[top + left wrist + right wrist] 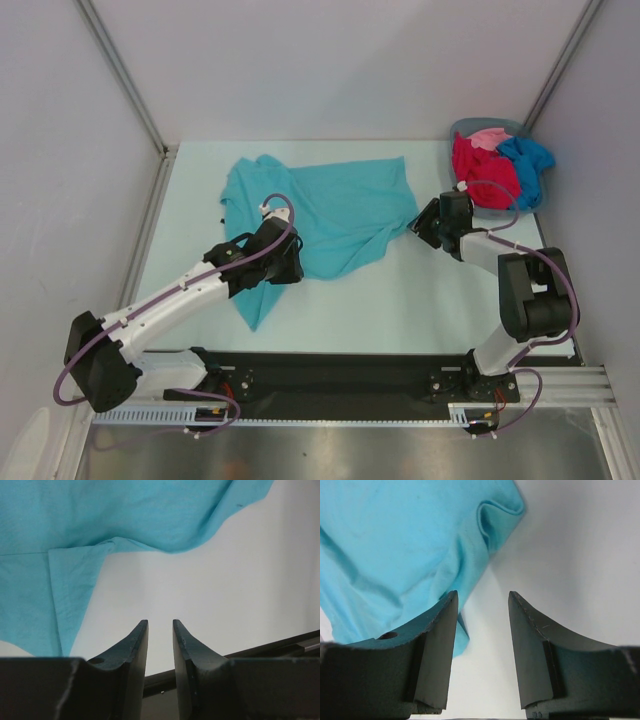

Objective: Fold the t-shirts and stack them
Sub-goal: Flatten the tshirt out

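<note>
Flattening stage: the crumpled teal-turquoise cloth t-shirt (340,210) lies unfolded. The left end effector (160,622) and right end effector (482,594), both released and empty, probably need to grasp its edges next.

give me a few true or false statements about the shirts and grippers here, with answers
1. The teal t-shirt lies spread and rumpled on the table. True.
2. The left gripper is clamped on cloth. False: its jaws stand apart with nothing between them.
3. The red t-shirt sits in the basket. True.
4. The right gripper hangs over the basket. False: it is open at the teal t-shirt's right edge.
</note>
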`<state>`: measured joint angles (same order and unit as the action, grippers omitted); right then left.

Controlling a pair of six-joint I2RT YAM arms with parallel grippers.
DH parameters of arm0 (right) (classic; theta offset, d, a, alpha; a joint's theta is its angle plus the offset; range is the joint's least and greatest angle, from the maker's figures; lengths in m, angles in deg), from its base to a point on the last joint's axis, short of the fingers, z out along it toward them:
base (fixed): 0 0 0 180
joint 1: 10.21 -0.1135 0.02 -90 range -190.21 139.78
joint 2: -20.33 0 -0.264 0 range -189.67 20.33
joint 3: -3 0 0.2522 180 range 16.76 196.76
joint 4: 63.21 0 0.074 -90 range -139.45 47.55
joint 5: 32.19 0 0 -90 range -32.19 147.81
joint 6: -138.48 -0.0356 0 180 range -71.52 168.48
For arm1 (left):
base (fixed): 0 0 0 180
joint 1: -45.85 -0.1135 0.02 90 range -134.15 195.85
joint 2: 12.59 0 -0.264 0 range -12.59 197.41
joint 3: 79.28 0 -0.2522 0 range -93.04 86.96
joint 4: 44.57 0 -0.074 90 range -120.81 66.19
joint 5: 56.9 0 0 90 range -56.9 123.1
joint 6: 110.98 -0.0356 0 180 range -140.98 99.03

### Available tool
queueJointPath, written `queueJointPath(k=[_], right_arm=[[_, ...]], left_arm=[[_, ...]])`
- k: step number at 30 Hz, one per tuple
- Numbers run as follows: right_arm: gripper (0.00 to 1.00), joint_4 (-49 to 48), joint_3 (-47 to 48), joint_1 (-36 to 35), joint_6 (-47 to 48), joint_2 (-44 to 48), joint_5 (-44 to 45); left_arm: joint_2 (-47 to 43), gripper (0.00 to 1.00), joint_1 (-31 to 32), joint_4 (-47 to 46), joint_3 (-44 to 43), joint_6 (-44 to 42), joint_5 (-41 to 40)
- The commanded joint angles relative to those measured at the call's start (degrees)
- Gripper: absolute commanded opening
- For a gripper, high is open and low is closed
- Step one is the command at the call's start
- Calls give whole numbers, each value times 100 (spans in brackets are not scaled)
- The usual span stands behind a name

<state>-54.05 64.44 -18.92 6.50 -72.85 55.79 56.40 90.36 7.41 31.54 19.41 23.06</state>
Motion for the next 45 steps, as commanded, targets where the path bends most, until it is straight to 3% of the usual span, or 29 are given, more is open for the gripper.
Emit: queueJointPath(k=[1, 17, 27, 33, 38, 45], right_arm=[[50, -524, -48, 27, -47, 99, -132], [48, -1447, -488, 27, -241, -489, -439], [45, -1939, -58, 10, -328, -1289, -694], [28, -1676, 101, -131, -267, -1246, -536], [1, -1255, 110, -140, -127, -921, -326], [1, -499, 619, -122, 128, -516, -141]], left_arm=[[-96, 31, 22, -121, -83, -118, 46], [-158, 31, 23, -43, -189, -109, 64], [-184, 31, 22, -16, -215, -101, 64], [-220, 31, 23, 37, -215, -92, 11], [-167, 31, 22, 28, -250, -92, 37], [-167, 31, 40, 19, -250, -74, 90]])
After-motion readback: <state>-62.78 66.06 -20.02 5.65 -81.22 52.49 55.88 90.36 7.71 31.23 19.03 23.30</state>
